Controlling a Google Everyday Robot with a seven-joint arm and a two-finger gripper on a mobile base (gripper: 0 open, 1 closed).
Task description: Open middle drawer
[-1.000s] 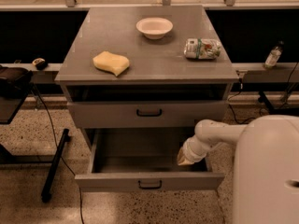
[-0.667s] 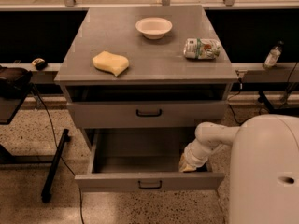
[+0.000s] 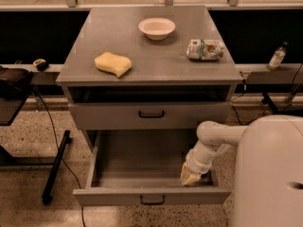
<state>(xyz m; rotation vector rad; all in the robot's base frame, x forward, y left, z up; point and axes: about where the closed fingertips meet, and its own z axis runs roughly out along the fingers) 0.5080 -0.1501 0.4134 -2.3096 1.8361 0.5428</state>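
The grey tabletop [image 3: 156,56] caps a cabinet standing on a speckled floor [image 3: 28,141], with a dark ledge [image 3: 47,72] running behind it on both sides. At far left a black stand [image 3: 12,86] with a floor-level leg sits beside the cabinet, and a small dark object [image 3: 40,64] rests on the ledge. On the tabletop, from left to right, lie a yellow sponge [image 3: 112,63] near the front left, a white bowl [image 3: 156,28] at the rear centre, and a crumpled package [image 3: 204,49] at the right. A bottle [image 3: 277,56] stands on the ledge right of the cabinet. The upper drawer [image 3: 109,116] is closed under a dark recess. Below it, the middle drawer [image 3: 147,167] is pulled out toward the camera; its long axis runs left to right, and its front and dark loop handle [image 3: 152,200] face the camera. The gripper [image 3: 191,176] sits inside this drawer at its front right corner, at the end of the white arm [image 3: 213,136] reaching from the robot body [image 3: 270,174] at lower right. Whether the jaws are released or clenched cannot be told.
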